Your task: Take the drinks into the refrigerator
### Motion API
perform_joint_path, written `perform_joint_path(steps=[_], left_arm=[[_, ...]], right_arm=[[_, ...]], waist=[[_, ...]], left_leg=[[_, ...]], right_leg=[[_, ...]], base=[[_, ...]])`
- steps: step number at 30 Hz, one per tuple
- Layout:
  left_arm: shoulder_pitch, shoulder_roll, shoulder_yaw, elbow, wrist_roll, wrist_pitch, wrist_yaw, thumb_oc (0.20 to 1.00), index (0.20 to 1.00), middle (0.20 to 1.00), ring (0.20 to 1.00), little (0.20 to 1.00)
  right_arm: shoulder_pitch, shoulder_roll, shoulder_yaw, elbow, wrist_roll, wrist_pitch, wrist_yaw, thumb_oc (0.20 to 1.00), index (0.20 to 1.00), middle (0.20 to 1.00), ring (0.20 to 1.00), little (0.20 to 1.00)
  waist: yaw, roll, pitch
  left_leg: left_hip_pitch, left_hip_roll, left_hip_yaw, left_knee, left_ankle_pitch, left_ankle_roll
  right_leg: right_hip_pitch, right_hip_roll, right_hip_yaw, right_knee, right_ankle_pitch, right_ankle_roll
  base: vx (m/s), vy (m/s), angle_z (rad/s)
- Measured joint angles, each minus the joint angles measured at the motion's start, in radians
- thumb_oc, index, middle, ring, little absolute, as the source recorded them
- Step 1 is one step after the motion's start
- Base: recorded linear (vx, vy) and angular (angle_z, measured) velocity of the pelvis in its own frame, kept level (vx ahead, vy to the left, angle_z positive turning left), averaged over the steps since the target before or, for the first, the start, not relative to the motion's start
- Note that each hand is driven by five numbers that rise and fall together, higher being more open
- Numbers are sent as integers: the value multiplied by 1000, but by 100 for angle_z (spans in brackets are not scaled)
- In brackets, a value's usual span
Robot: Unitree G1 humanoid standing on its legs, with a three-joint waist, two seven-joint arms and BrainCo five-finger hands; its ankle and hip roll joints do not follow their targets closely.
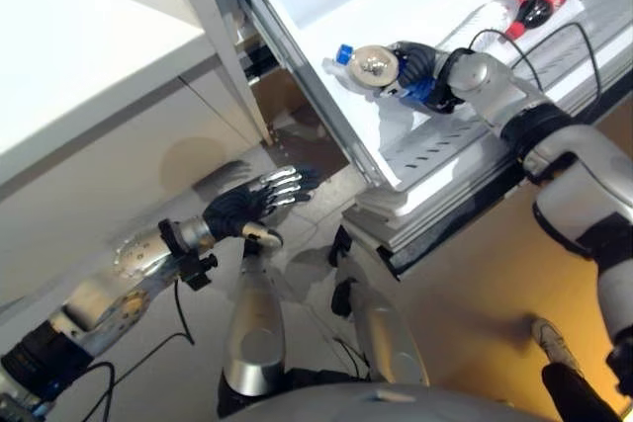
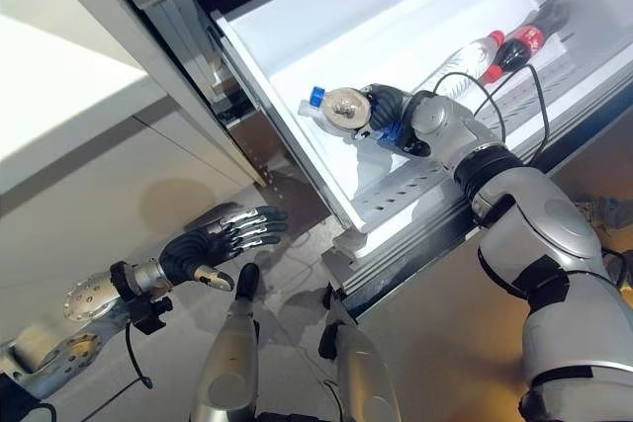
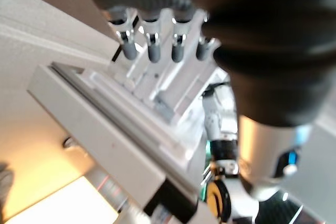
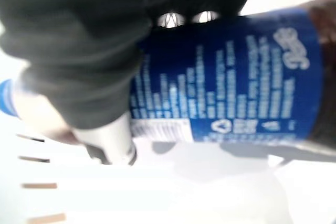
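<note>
My right hand (image 2: pixel 388 111) grips the blue-labelled bottle (image 4: pixel 220 82) over the refrigerator shelf (image 2: pixel 415 185); placing underway, release next; left hand (image 2: pixel 213 239) open, empty.

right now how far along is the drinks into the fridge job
Well along. Two bottles already lie on the refrigerator shelf: a red-capped clear bottle and a red-labelled dark bottle. In hand: the right hand is curled round a blue-labelled bottle with a blue cap, low over the shelf and not yet released. The left hand hangs open, holding nothing. Left: let go and pull the arm out.
</note>
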Motion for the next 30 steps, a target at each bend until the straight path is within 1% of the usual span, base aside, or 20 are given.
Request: perform_joint_path(steps=[1,2,4,7,9,13,19,20,22,26,30], left_arm=[[3,0,1,-1,8,-1,4,1000,1000,1000,1000,1000],[8,0,8,-1,16,-2,10,1000,1000,1000,1000,1000],[8,-11,22,-1,17,-3,25,1000,1000,1000,1000,1000],[14,-20,40,-1,18,-4,43,1000,1000,1000,1000,1000],[19,-30,42,-1,19,-9,50,1000,1000,1000,1000,1000],[19,-30,43,-2,53,-10,63,1000,1000,1000,1000,1000],[17,-38,44,-2,55,-10,77,1000,1000,1000,1000,1000],[15,-40,44,-2,55,-10,80,1000,1000,1000,1000,1000],[14,-44,54,-4,54,-10,81,1000,1000,1000,1000,1000],[-2,-47,73,-4,53,-10,82,1000,1000,1000,1000,1000],[-10,-46,82,-6,52,-10,81,1000,1000,1000,1000,1000]], right_arm=[[-1,10,-11,15,-19,-3,-9,200,200,200,200,200],[-9,25,-12,35,-33,-19,-24,200,200,200,200,200],[-12,28,-17,36,-71,-30,-41,200,200,200,200,200],[-15,30,-34,40,-121,-32,-63,200,200,200,200,200],[-25,39,-56,67,-141,-32,-75,200,200,200,200,200],[-42,49,-60,95,-149,-32,-93,200,200,200,200,200],[-49,50,-58,99,-169,-28,-100,200,200,200,200,200],[-51,51,-56,99,-169,-28,-100,416,416,416,416,416],[-51,52,-55,98,-169,-28,-98,1000,1000,1000,1000,1000],[-51,55,-51,99,-169,-26,-98,1000,1000,1000,1000,1000],[-29,68,-47,97,-167,-26,-76,1000,1000,1000,1000,1000]], waist=[[-1,-6,-4],[-4,-21,-14],[-5,-32,-22],[-5,-33,-23],[-4,-41,-28],[-3,-51,-35],[-3,-52,-36],[-3,-52,-36],[-3,-52,-36],[-1,-52,-36],[-2,-51,-35]], left_leg=[[-8,-1,-1,5,-2,-2],[-31,0,-1,16,-4,-2],[-55,2,-1,27,-4,-3],[-75,2,-7,46,-7,-4],[-107,2,-11,67,-10,-5],[-146,1,-15,98,-15,-7],[-163,0,-19,122,-18,-6],[-163,-1,-19,123,-19,-6],[-162,-1,-18,123,-19,-6],[-159,-1,-18,125,-18,-5],[-118,-1,-14,121,-19,-5]], right_leg=[[-8,0,0,1,0,0],[-25,1,0,0,5,0],[-43,2,0,0,14,5],[-53,2,0,0,18,8],[-72,2,1,0,20,9],[-95,2,4,-1,28,3],[-101,2,8,-1,35,0],[-101,2,11,-1,37,-2],[-101,2,17,-1,42,-2],[-98,1,18,0,45,-3],[-61,1,19,0,46,-3]], base=[[0,0,0],[-15,-2,-3],[-11,-4,-2],[-4,1,1],[-20,4,4],[-5,3,1],[-5,4,0],[-18,12,-3],[-9,7,-2],[0,0,0],[-3,4,-1]])
